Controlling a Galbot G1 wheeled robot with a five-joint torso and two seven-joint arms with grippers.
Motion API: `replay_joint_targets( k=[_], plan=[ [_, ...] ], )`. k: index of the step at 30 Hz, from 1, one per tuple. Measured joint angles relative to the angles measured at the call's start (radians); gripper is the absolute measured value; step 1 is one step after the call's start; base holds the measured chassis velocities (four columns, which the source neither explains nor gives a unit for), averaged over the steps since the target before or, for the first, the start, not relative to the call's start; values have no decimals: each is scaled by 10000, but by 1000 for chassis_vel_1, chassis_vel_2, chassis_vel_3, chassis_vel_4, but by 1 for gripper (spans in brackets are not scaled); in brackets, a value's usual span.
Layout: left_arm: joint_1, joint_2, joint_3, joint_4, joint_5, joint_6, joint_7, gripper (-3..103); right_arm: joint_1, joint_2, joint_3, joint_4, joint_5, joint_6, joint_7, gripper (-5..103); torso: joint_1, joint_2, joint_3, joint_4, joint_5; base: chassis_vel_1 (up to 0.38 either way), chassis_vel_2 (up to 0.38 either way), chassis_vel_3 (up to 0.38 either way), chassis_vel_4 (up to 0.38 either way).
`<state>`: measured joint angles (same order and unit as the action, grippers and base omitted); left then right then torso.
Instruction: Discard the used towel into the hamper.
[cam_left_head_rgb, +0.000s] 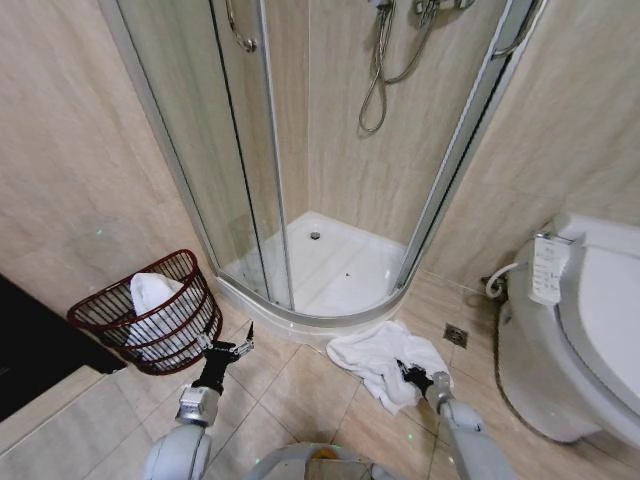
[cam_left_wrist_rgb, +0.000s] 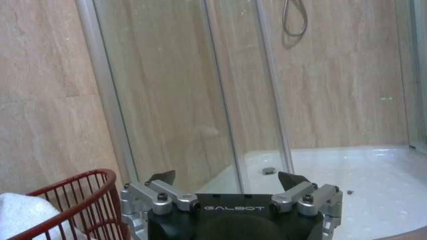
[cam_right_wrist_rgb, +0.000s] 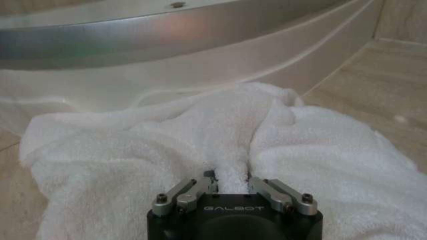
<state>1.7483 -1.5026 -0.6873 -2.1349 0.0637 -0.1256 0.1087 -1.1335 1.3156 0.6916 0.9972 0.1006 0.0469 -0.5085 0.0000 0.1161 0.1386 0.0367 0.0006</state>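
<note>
- Towel: white, crumpled on the floor tiles just near of the shower tray curb, centre-right, between the tray and the toilet.
- Right gripper: down on the near-right part of the towel. In the right wrist view the right gripper has its fingers drawn in on a raised ridge of cloth, pinching it between them. Towel spreads out on both sides of the pinch and runs up to the curb.
- Most of the towel lies left and far of the right gripper; cloth is bunched up, not flat.
- Hamper: reddish-brown wire basket on the floor at left, by the wall, beside the shower door. A white towel-like bundle sits inside it.
- Left gripper: low, just right and near of the hamper, fingers spread, holding nothing. Left wrist view shows the left gripper with both dark fingertips apart, the hamper rim close beside it, the glass door ahead.
- Hamper and floor towel are well apart; the left gripper sits between them, nearer the hamper.
</note>
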Motion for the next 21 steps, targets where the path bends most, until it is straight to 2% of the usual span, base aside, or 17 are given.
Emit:
replay_joint_targets(
  k=[3,4,7,8,11,12,15,16,21],
  plan=[
    [-11,-48,109,0,-15,-84,-11,100,-970,-24,-97,2001,1071,12,916,14,0,-2,1,1,4,0,0,0,0],
    [-11,-48,109,0,-15,-84,-11,100,-970,-24,-97,2001,1071,12,916,14,0,-2,1,1,4,0,0,0,0],
    [-41,-126,270,41,-2,-160,-12,100,-2098,-24,-11,4161,1736,10,1703,14,0,-2,0,0,3,0,0,0,0],
    [-41,-126,270,41,-2,-160,-12,100,-2098,-24,-11,4161,1736,10,1703,14,0,-2,0,0,3,0,0,0,0],
    [-55,-198,512,93,66,-233,-13,100,-3241,35,192,6442,1990,143,2508,14,0,-1,-2,-1,-7,0,0,0,0],
    [-55,-198,512,93,66,-233,-13,100,-3241,35,192,6442,1990,143,2508,14,0,-1,-2,-1,-7,0,0,0,0],
    [-66,-225,694,104,100,-270,-13,100,-4195,100,372,8334,2031,284,3130,14,0,-1,-2,0,-4,0,0,0,0],
    [-66,-225,694,104,100,-270,-13,100,-4195,100,372,8334,2031,284,3130,14,0,-1,-2,0,-4,0,0,0,0],
    [-73,-269,893,103,99,-411,-22,100,-5440,305,717,10945,1914,407,4096,14,0,0,-2,-2,-8,0,0,0,0]
  ],
)
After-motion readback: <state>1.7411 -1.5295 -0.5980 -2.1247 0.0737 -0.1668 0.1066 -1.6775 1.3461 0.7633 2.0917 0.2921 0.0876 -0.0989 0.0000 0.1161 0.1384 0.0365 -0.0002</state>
